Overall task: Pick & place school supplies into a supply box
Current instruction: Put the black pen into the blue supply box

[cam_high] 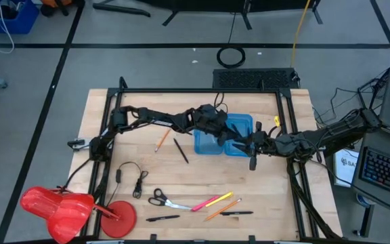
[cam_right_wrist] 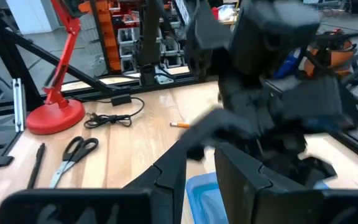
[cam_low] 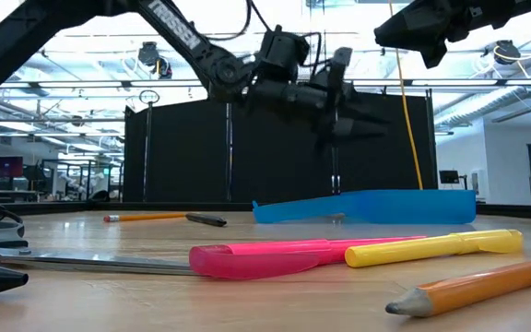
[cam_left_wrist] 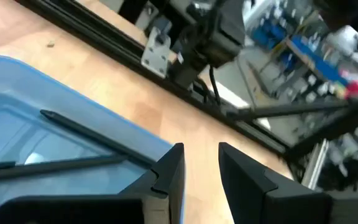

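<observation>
The translucent blue supply box point(cam_high: 242, 125) lies open at the table's middle right. My left gripper point(cam_left_wrist: 201, 171) hovers part open well above the box's edge, nothing between its fingers. In the left wrist view two thin black pens point(cam_left_wrist: 79, 127) lie on the floor of the box point(cam_left_wrist: 17, 81). My right gripper point(cam_right_wrist: 201, 168) hangs part open at the box's right side point(cam_high: 248, 146), facing the left arm and holding nothing. An orange pencil point(cam_high: 162, 140) and a black pen point(cam_high: 181, 150) lie left of the box. Scissors point(cam_high: 158, 198), a pink marker point(cam_high: 202, 203), a yellow marker point(cam_high: 221, 198), a pencil point(cam_high: 222, 209) and two pens point(cam_high: 162, 218) lie near the front edge.
A looped black cable point(cam_high: 131, 177) lies left of centre. A red plastic object point(cam_high: 66, 207) with a round red base point(cam_high: 119, 215) stands at the front left corner. A black frame point(cam_high: 202, 90) rims the table's far and side edges.
</observation>
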Tool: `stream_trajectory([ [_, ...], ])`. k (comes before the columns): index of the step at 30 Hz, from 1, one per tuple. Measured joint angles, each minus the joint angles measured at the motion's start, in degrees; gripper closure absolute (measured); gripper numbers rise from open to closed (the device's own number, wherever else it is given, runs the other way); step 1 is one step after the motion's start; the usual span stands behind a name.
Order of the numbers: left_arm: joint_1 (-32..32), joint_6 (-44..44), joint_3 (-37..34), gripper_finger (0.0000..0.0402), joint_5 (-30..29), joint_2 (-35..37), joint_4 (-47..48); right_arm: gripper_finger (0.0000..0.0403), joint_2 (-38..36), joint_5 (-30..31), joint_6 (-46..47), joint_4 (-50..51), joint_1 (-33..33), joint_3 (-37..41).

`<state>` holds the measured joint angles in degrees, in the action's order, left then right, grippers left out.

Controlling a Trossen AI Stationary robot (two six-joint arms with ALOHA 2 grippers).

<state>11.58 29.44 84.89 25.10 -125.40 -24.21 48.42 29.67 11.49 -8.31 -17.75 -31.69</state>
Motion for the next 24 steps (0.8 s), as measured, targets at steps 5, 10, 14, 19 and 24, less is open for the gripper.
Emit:
stream_trajectory([
  [5,-1.65,-9.84,0.02,0.0298,-4.40,5.06,15.02,0.0325,0.02,0.12,-0.32,0.06,-0.74,0.01],
  [10,-4.02,-16.86,0.02,0.0298,-14.27,8.98,27.25,0.0325,0.02,0.11,-0.40,0.10,-0.75,0.01],
  [14,-6.61,-21.30,0.02,0.0298,-21.00,10.98,35.03,0.0325,0.02,0.08,-1.62,0.70,-0.77,0.01],
  [19,-9.88,-24.94,0.06,0.0298,-26.76,11.33,40.43,0.0325,0.01,0.08,-1.71,0.83,-0.77,0.74],
  [24,-12.82,-25.93,0.04,0.0298,-29.80,11.26,43.71,0.0325,0.02,0.05,-0.47,-1.21,-0.77,3.27],
])
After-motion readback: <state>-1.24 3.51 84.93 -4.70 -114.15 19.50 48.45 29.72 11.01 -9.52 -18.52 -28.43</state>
